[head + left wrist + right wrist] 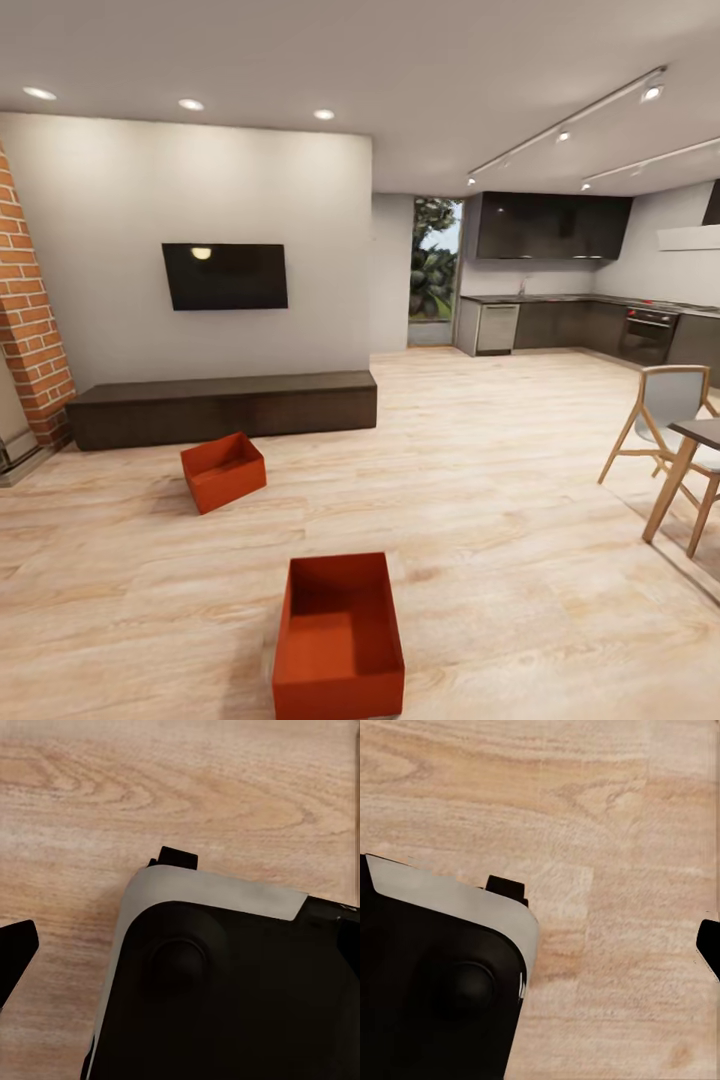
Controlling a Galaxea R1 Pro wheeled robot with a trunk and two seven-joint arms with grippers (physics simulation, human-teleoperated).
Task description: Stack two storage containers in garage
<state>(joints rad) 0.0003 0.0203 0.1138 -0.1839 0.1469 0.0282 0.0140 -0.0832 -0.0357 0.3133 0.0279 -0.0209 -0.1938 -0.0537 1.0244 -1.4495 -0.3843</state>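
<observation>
Clearly, the head view looks across a living room with a light wood plank floor (520, 480). Two lidless orange-red rectangular plastic bins sit on it, well apart from each other. The nearer bin (340, 636) stands at the bottom centre of the frame, its long side running away from the camera and its hollow empty. The farther bin (223, 471) lies left of centre, turned at an angle, just in front of a long low dark TV bench (225, 408) set against a white wall. A black flat television (225, 276) hangs on that wall above the bench. A red brick column (28, 320) leans along the left edge. At the upper right a dark kitchen (570, 290) lines the far wall, and a light wooden chair (665, 410) stands beside a dark-topped table (700, 450) at the right edge.

Both wrist views look down at the plank floor past a black robot part with a grey rim (217, 975). A dark fingertip of the left gripper (15, 952) shows at one frame edge, and another of the right gripper (710, 943) likewise; whether either pair of fingers is spread or pressed together cannot be told.
</observation>
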